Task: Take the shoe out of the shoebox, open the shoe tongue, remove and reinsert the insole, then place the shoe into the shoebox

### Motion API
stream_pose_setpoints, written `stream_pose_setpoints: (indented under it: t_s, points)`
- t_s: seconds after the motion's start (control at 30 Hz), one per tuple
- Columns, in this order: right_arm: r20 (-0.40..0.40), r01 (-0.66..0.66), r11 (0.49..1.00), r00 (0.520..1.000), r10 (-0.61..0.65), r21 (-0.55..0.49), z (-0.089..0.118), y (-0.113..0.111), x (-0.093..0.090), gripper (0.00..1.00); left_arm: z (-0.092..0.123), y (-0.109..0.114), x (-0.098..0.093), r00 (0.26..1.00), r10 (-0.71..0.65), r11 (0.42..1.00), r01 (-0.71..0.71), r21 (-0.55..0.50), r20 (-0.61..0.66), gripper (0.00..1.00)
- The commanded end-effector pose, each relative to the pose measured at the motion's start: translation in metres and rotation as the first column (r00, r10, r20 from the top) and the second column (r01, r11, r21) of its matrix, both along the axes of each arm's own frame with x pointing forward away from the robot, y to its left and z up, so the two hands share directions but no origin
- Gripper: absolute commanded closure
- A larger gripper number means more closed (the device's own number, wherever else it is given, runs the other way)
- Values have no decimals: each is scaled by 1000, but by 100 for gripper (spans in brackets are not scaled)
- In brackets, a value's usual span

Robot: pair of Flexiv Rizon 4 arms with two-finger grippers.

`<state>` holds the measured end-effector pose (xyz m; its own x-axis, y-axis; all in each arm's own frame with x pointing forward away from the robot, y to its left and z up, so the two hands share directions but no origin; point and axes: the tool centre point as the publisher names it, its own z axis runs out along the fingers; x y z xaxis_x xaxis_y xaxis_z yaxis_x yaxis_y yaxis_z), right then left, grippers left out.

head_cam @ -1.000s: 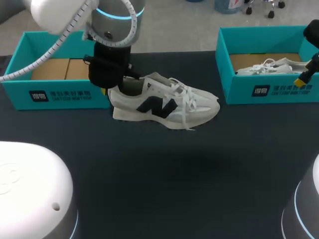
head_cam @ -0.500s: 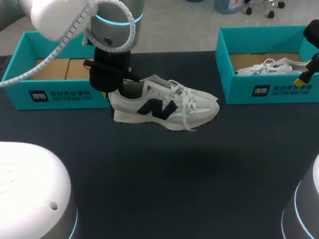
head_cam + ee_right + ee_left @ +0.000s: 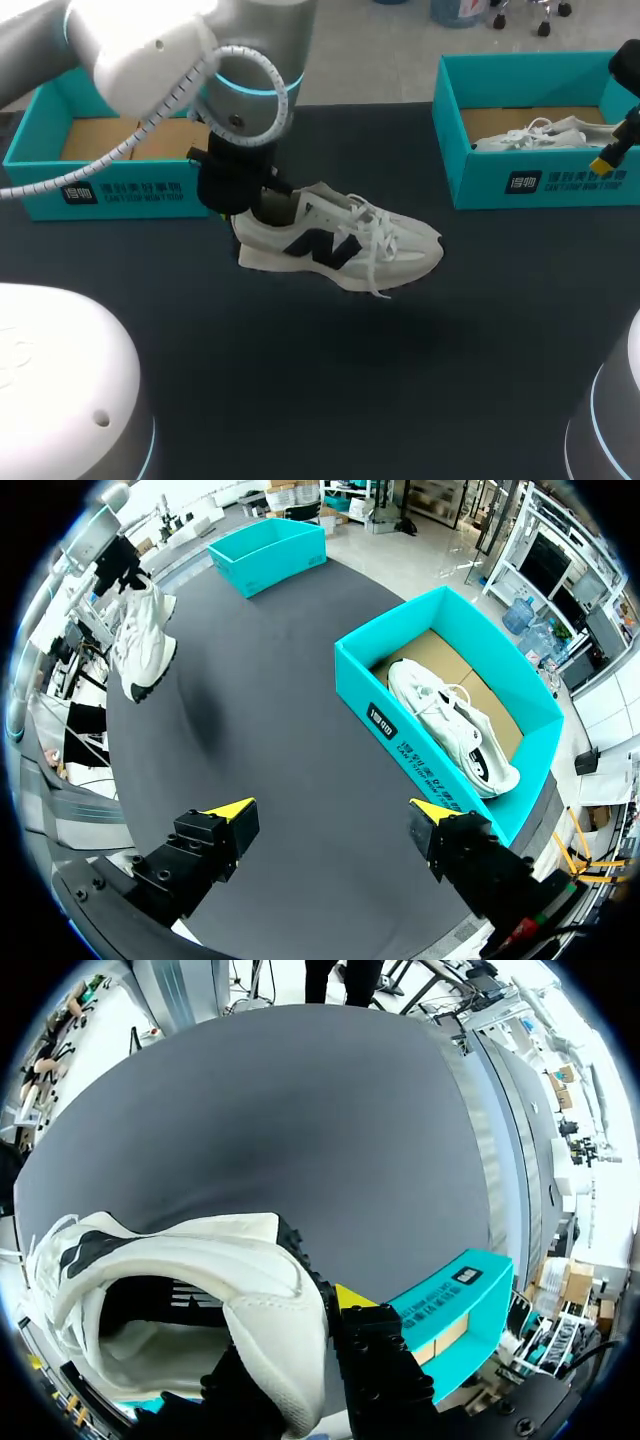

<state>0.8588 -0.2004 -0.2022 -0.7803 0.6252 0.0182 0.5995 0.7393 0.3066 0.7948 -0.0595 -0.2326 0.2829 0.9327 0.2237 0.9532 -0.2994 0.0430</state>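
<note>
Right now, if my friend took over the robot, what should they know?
Left tool: shut on the white shoe at its heel, holding it above the table, in front of the left shoebox.
Right tool: open, near the right shoebox, which holds a second shoe.
Done: the shoe is out of its box.
Left to do: open the tongue, pull out and refit the insole, put the shoe back.

the left shoebox (image 3: 120,190) and right shoebox (image 3: 560,182) carry black print and a square logo on their front walls. the shoe (image 3: 385,245) bears a dark side mark.
</note>
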Motion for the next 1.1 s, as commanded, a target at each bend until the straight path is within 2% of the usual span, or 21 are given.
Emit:
stream_pose_setpoints:
  t_s: [0.03, 0.27, 0.6, 0.8, 1.03, 1.07, 1.1]
  points:
    - [-1, 0, 1000, 1000, 0, 0, 0, 0, 1, 0, -34, -5, 5, 1000, -4, 1000, 4, -7, -11, 100]
    - [-1, 0, 1000, 1000, 0, 0, 0, 0, 1, 0, -90, -13, 10, 998, -41, 998, 43, 47, -38, 100]
    - [-1, 0, 1000, 1000, 0, 0, 0, 0, 1, 0, -143, -18, 15, 998, -59, 996, 61, 59, -35, 100]
    - [-1, 0, 1000, 1000, 0, 0, 0, 0, 1, 0, -162, -19, 16, 997, -57, 997, 59, 48, -54, 100]
    - [-1, 0, 1000, 1000, 0, 0, 0, 0, 1, 0, -166, -19, 15, 996, -49, 998, 51, 34, -71, 100]
    - [-1, 0, 1000, 1000, 0, 0, 0, 0, 1, 0, -164, -19, 14, 996, -48, 998, 50, 32, -69, 66]
    - [-1, 0, 1000, 1000, 0, 0, 0, 0, 1, 0, -162, -19, 13, 996, -48, 998, 50, 26, -70, 19]
